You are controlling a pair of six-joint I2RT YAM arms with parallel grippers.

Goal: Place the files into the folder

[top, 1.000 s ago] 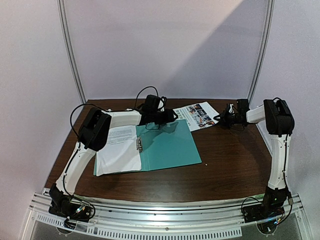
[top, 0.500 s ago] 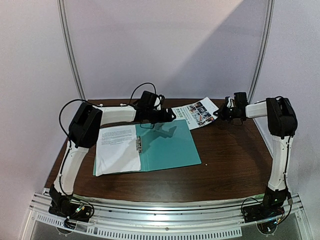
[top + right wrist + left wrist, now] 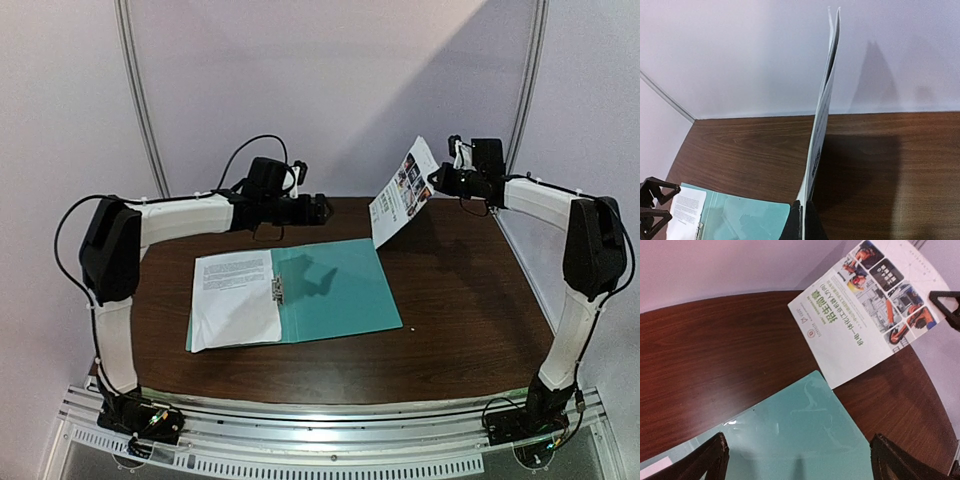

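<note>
My right tool (image 3: pixel 437 183) is pinched shut on the photo sheet (image 3: pixel 400 200), which now hangs upright over the far table (image 3: pixel 460 330); a second ago it lay flat. My left tool (image 3: pixel 318 208), wide open and empty, has risen above the open folder (image 3: pixel 340 290), where the text sheet (image 3: pixel 235 295) lies. Next I should carry the photo sheet over and lay it flat.

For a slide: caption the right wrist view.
Right gripper holds the photo sheet edge-on above the table, open teal folder lower left.

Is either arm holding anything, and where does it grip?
The right gripper pinches the colour-photo sheet by one edge; the open left gripper holds nothing.
</note>
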